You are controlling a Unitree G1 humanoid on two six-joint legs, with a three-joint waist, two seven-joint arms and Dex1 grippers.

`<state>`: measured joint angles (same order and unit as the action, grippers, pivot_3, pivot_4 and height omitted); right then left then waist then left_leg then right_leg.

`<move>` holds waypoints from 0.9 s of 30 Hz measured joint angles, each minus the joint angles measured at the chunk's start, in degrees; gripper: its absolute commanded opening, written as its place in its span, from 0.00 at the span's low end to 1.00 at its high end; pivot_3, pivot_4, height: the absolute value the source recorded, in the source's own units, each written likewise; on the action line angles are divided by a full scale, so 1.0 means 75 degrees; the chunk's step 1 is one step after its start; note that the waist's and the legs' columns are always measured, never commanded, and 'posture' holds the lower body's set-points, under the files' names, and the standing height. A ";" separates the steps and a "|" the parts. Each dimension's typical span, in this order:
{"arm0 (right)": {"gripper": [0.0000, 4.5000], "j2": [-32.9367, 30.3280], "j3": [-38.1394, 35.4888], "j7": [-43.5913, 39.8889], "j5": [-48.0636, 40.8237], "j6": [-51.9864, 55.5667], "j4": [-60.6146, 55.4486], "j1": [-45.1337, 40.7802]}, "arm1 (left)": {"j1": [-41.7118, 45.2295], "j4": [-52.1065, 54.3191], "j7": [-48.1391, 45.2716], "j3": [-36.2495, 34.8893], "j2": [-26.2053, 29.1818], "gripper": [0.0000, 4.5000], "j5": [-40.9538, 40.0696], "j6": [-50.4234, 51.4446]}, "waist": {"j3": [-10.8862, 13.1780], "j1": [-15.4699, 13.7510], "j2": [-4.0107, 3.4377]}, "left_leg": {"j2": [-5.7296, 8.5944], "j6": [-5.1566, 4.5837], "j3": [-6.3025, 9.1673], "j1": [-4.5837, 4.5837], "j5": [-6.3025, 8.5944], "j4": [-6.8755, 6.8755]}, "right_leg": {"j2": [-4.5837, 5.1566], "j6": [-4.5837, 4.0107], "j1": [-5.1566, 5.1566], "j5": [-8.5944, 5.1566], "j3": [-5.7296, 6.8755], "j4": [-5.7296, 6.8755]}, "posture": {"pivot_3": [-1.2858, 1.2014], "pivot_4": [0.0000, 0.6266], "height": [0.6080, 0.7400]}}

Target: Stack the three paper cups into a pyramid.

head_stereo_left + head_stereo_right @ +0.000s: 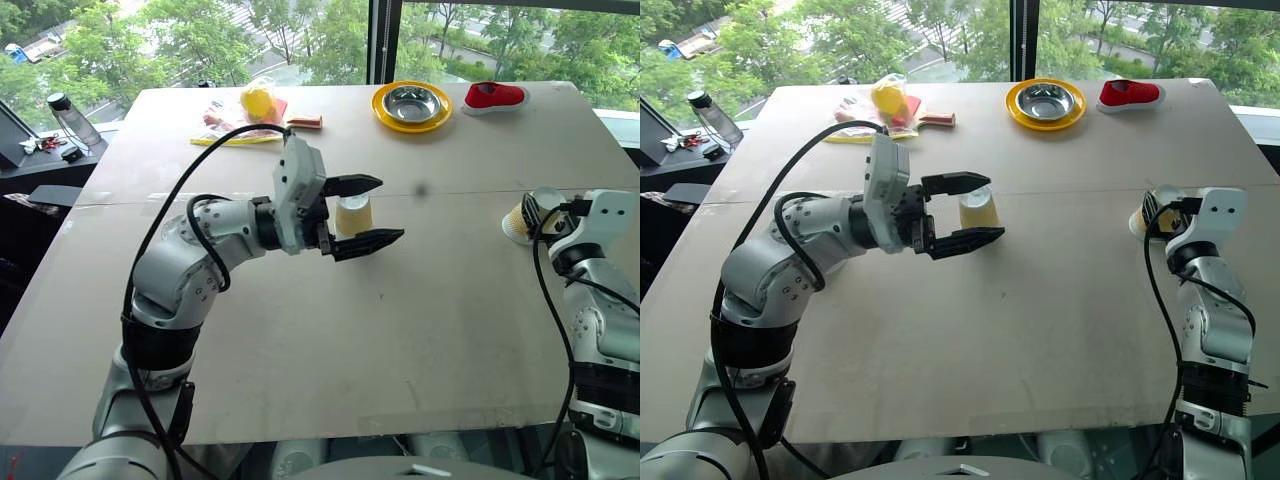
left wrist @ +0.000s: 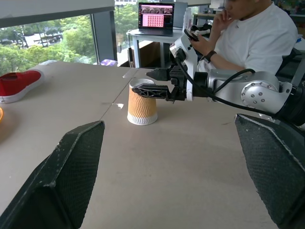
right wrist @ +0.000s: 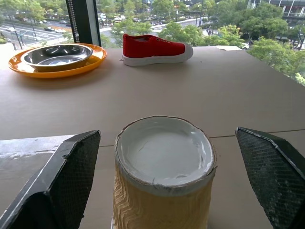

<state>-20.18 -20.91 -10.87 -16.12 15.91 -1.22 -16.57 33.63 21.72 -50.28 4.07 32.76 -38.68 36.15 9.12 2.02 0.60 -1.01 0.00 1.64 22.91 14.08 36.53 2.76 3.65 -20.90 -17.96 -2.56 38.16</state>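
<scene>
Left gripper [image 1: 366,214]: fingers apart, level over the surface [image 1: 400,330], nothing between them.
Right gripper [image 3: 167,181]: fingers wide apart around an upside-down cup [image 3: 163,176].
Cups: both on the surface, well apart; a third cannot be made out.

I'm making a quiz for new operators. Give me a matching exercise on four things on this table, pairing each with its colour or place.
Things:
1. shoe
2. bowl
3. cup in the middle of the table
4. cup by the right arm

Matches:
A. sits on the yellow plate
B. red
C. upside down between the right claw's open fingers
D. below the left claw's open fingers

Pairs: 1-B, 2-A, 3-D, 4-C
</scene>
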 measured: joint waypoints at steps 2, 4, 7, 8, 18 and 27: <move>1.00 -0.0001 0.0031 0.0002 0.0003 -0.0007 0.0003 0.0000 | 0.0008 -0.0001 -0.0008 0.0006 -0.0002 1.00 0.0054 -0.0011 | 0.0000 0.0000 0.0000 | 0.0000 0.0000 0.0001 0.0000 0.0000 0.0000 | 0.0000 0.0000 0.0000 0.0000 0.0001 0.0000 | 0.52 0.24 1.00; 1.00 -0.0001 0.0036 0.0003 0.0006 -0.0019 0.0014 -0.0001 | 0.0027 -0.0001 -0.0012 0.0027 -0.0008 1.00 0.0073 -0.0013 | 0.0000 -0.0001 0.0000 | 0.0000 0.0000 0.0001 0.0000 0.0000 0.0000 | 0.0000 0.0000 0.0000 0.0000 0.0001 0.0001 | 0.52 0.24 1.00; 1.00 -0.0002 0.0037 0.0006 0.0020 -0.0069 0.0154 -0.0029 | 0.0083 -0.0001 -0.0019 0.0072 -0.0048 1.00 0.0114 -0.0014 | 0.0000 -0.0001 0.0000 | 0.0000 0.0000 0.0000 0.0000 0.0000 0.0001 | 0.0000 0.0000 0.0000 0.0000 0.0000 0.0001 | 0.52 0.24 1.00; 1.00 -0.0002 0.0040 0.0008 0.0023 -0.0073 0.0202 -0.0030 | 0.0090 -0.0001 -0.0023 0.0073 -0.0058 1.00 0.0122 -0.0017 | 0.0000 -0.0001 0.0000 | 0.0000 0.0000 0.0000 0.0000 0.0000 0.0001 | 0.0000 0.0000 0.0000 0.0000 0.0000 0.0001 | 0.52 0.24 1.00; 0.45 0.0091 0.0042 0.0056 -0.0061 -0.0088 0.0317 -0.0186 | 0.0175 -0.0003 -0.0073 0.0072 -0.0120 1.00 0.0190 -0.0025 | 0.0000 0.0001 0.0000 | 0.0000 0.0001 0.0000 0.0000 -0.0001 0.0003 | 0.0000 0.0000 0.0000 0.0000 0.0000 0.0004 | 0.52 0.24 1.00; 0.45 0.0089 0.0169 -0.0006 -0.0062 -0.0023 0.0267 -0.0212 | 0.0192 -0.0003 -0.0030 0.0043 -0.0109 1.00 0.0191 -0.0021 | 0.0000 0.0019 0.0000 | 0.0000 0.0001 0.0000 -0.0001 -0.0001 0.0004 | 0.0000 0.0000 -0.0001 0.0000 -0.0001 0.0007 | 0.52 0.24 1.00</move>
<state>-19.51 -19.64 -10.92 -16.59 15.74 0.78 -18.15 35.07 21.70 -50.50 4.39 31.94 -37.24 35.99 9.12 2.16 0.60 -1.02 0.00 1.64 22.90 14.08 36.56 2.76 3.65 -20.90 -17.96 -2.57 38.21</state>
